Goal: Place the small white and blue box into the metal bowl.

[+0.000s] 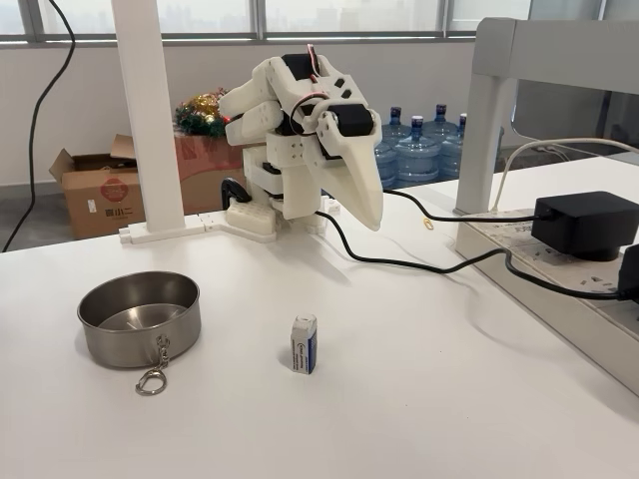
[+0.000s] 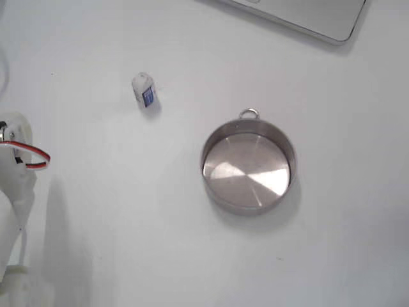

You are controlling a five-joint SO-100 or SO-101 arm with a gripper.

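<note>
Folded back over its base at the far side of the bench (image 1: pixel 419 399), the tool (image 1: pixel 367 205) hangs with its long white fingers pointing down and toward the front, their tips meeting and nothing between them; it looks closed and empty. It sits high above the surface, well apart from both task things, a posture that reads as a rest pose with the reach not yet begun. A black cable (image 1: pixel 419 261) trails from the arm's base across the bench to a black power adapter (image 1: pixel 584 225) on a strip at the right of this fixed view.

Nearer the front, the small white and blue box (image 1: pixel 304 343) stands upright on its narrow end, alone on bare surface. In the fixed view from above it (image 2: pixel 145 90) appears as a tiny white block with a blue face, well apart from the bowl. Standing tall like this, it probably offers two flat sides for the fingers to close on, though it could tip if nudged.

Left of the box in the front view, the metal bowl (image 1: pixel 140 319) rests flat with its mouth up and nothing inside, its chain and clip (image 1: pixel 153 377) hanging off the near rim onto the bench. From above, the bowl (image 2: pixel 281 185) shows a bare, shiny floor. Its wide opening and low wall should make the drop forgiving.

Behind the bench stand a cardboard carton (image 1: pixel 95 190) and several water bottles (image 1: pixel 419 148).
</note>
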